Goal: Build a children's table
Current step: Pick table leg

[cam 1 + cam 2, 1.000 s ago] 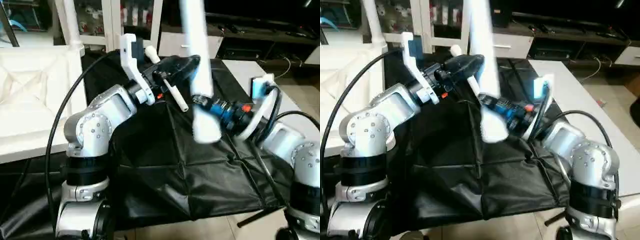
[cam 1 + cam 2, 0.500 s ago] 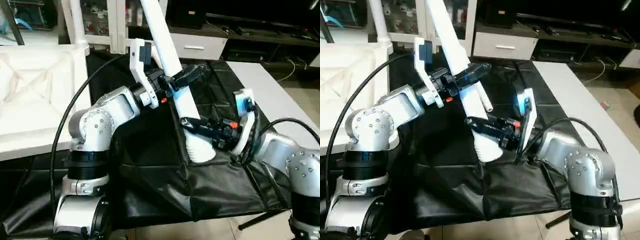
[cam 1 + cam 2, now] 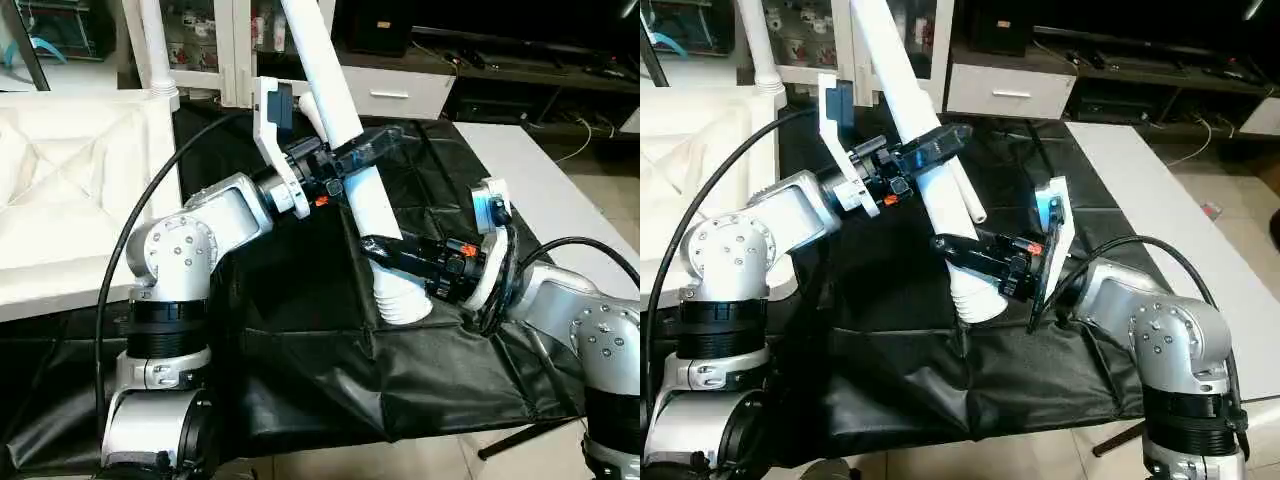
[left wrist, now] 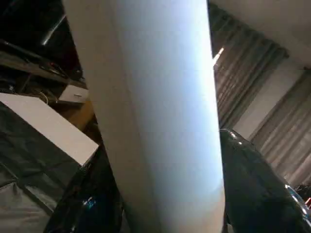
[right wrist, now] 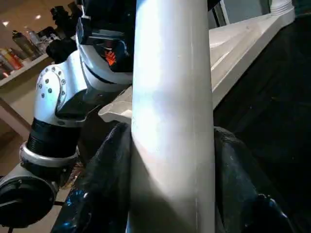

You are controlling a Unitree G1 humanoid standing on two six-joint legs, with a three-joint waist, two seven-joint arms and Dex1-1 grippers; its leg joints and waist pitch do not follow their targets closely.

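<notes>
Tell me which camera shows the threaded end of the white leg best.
The left eye view: the leg's ribbed end stands clear below the right gripper. The right eye view matches; both wrist views show plain shaft.

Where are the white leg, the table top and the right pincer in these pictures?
white leg (image 3: pixel 372 205): left eye view, middle of the tube.
table top (image 3: pixel 60 190): left eye view, ribbed underside.
right pincer (image 3: pixel 385 250): left eye view, between its fingertips at the leg.

- Tilted white leg (image 3: pixel 345 130) blocked the middle, both grippers around it.
- Black cloth (image 3: pixel 300 350) in front lay open.
- Tabletop (image 3: pixel 70 190) walled the left side.
</notes>
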